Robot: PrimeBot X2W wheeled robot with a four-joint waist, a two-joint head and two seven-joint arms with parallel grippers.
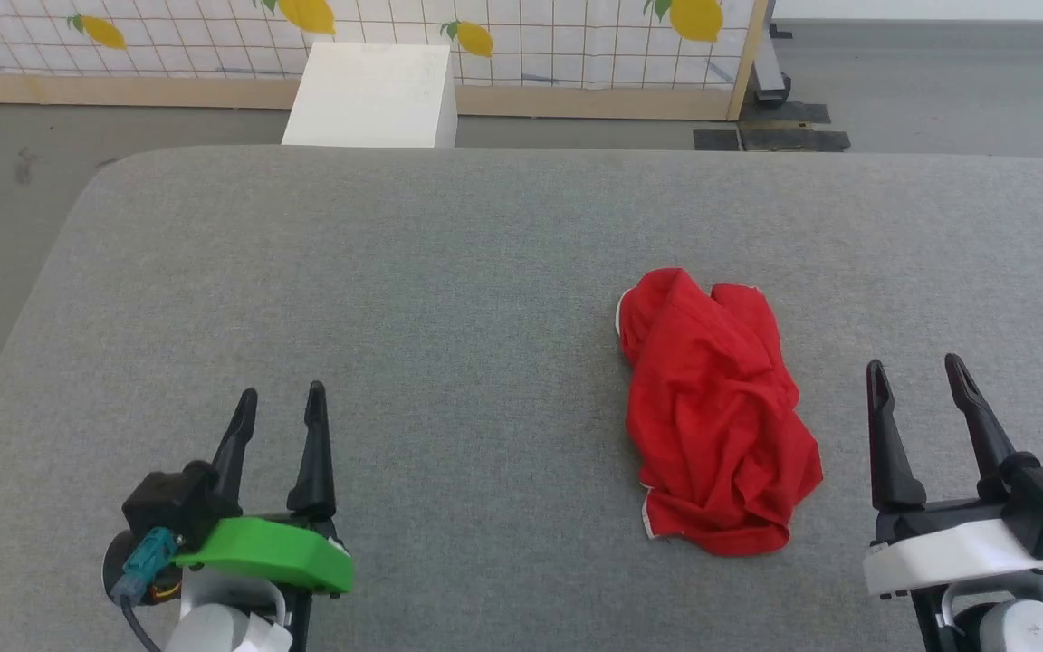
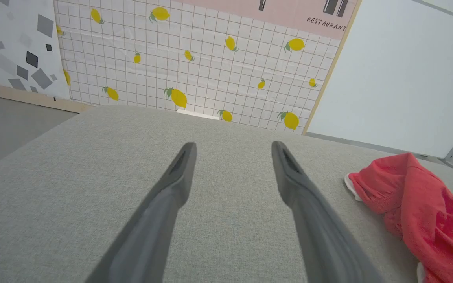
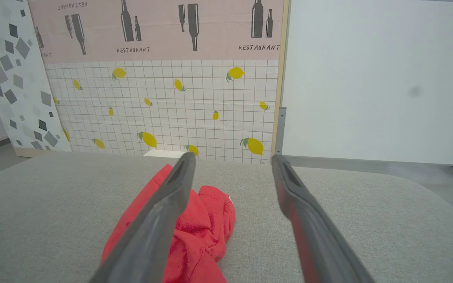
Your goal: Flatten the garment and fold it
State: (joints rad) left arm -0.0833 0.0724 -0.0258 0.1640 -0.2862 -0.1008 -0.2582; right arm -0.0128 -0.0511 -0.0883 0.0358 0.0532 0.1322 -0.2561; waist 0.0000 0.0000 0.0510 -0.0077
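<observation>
The garment lies crumpled and looks thin, limp and probably light. I'd pinch its white-trimmed hem at 7 o'clock. Left gripper and right gripper are empty, fingers apart.

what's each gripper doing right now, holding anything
Left gripper: open, holding nothing.
Right gripper: open, holding nothing, just beside the red garment.

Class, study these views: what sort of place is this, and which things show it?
Probably a staged robot test area indoors: printed backdrop panels with lemons and restaurant lettering, a grey padded table bearing a crumpled red garment, and a grey floor.
</observation>
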